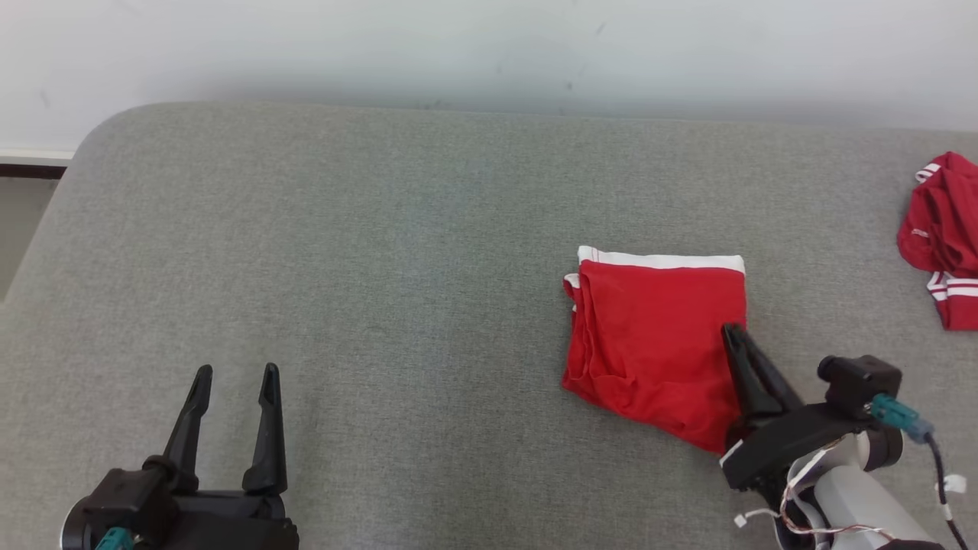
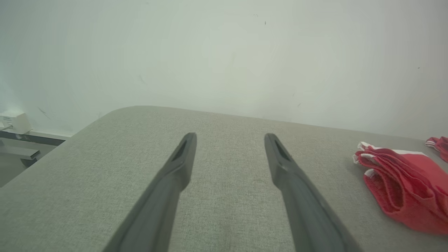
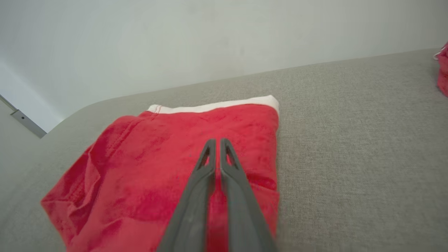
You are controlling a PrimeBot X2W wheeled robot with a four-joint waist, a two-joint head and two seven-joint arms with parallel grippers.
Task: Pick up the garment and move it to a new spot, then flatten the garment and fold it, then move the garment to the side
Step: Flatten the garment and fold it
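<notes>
While my left gripper (image 1: 237, 370) hangs over bare grey weave at the near left of the padded table (image 1: 382, 229), its two dark fingers stand wide apart and hold nothing. Through its wrist camera I see those fingers splayed above the fabric top, pointing toward the pale wall (image 2: 224, 52) beyond the table's rounded far corner.

My right gripper (image 1: 730, 328) is over at the right, reaching in from the near right edge. Its fingers are drawn together, with just a thin slit between them, and their tips sit over the red garment (image 1: 649, 336), close to its right edge. From the right wrist camera the tips lie about midway up the cloth, on its right-hand part. Whether they press on the fabric or pinch a bit of it, I cannot tell.

The red garment lies folded into a rough rectangle on the table, right of centre. A white band (image 1: 661, 260) runs along its far edge, and its right edge is straight. Its left side shows stacked layers with bits of white at the far left corner, and the near left corner is creased and a little rumpled. It lies well apart from my left gripper.

A second red garment (image 1: 943, 229), with white stripes, sits crumpled at the far right edge of the table, apart from the folded one.
</notes>
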